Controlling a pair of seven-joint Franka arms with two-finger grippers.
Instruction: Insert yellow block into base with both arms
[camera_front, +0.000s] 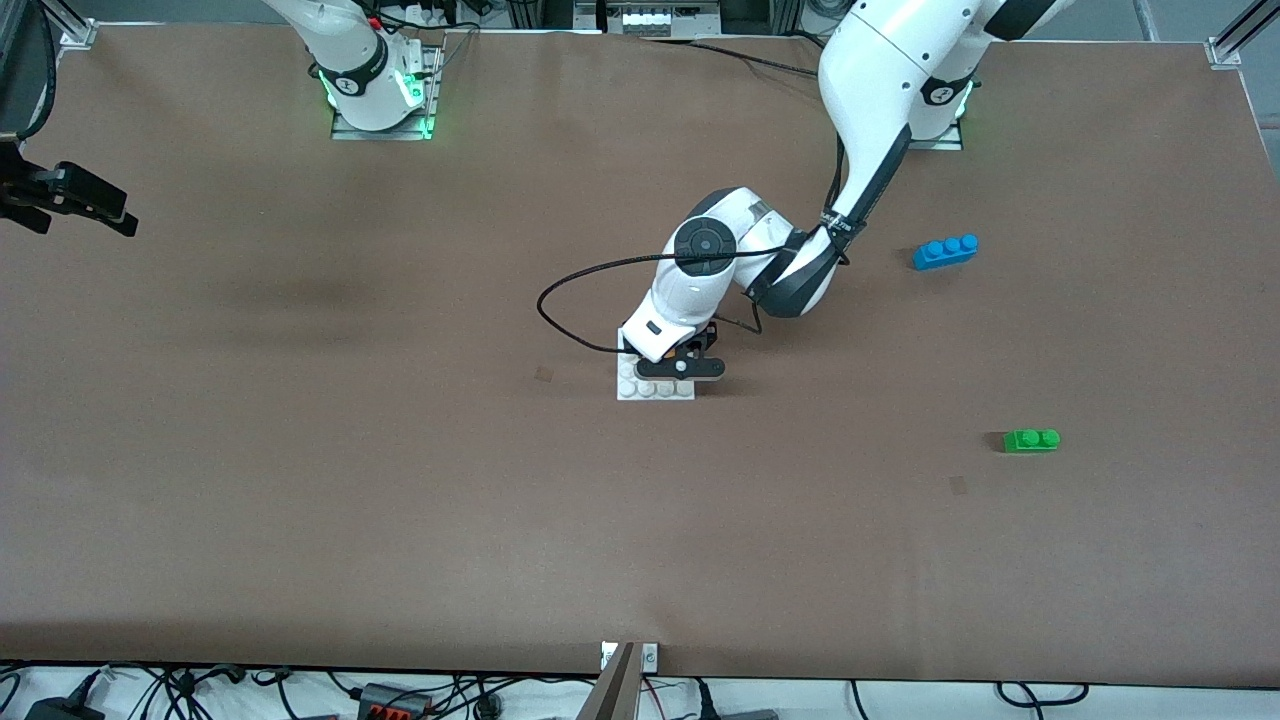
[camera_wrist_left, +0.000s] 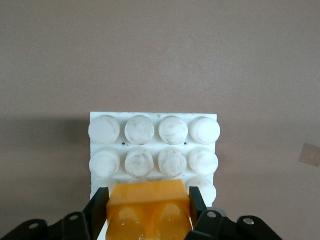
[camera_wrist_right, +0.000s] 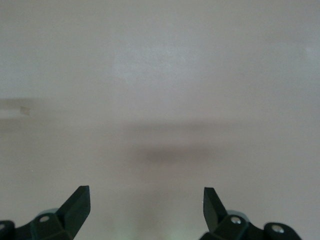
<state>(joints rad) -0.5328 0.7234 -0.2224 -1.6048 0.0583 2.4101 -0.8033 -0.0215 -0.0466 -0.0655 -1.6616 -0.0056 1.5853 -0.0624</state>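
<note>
We see the left claw (camera_wrist_left: 148, 210) clenched on the yellow block (camera_wrist_left: 148, 210) by its two flat sides, just over the base (camera_wrist_left: 152, 150) at mid-desk; it looks light, rigid and slick, so that side grip suits it. The right claw (camera_wrist_right: 146, 200) waits, fingers spread, over bare desk (camera_front: 300, 450) at the right arm's end.

A: Front view evenly lit from overhead, table (camera_front: 300, 480) matte brown, no glare. Soft shadow just beside the base (camera_front: 655, 385) and the green brick (camera_front: 1031, 440).

B: Green glow at both arm mounts. Wrist views?

A: Left wrist view sharp on the base studs; yellow block (camera_wrist_left: 148, 210) close to the lens, slightly soft, translucent sheen. Dim band of shadow across the table.

B: Right wrist view?

A: Washed out, pale, low contrast. Right gripper (camera_wrist_right: 145, 205) fingertips dark, a blurry shadow smear on the table.
</note>
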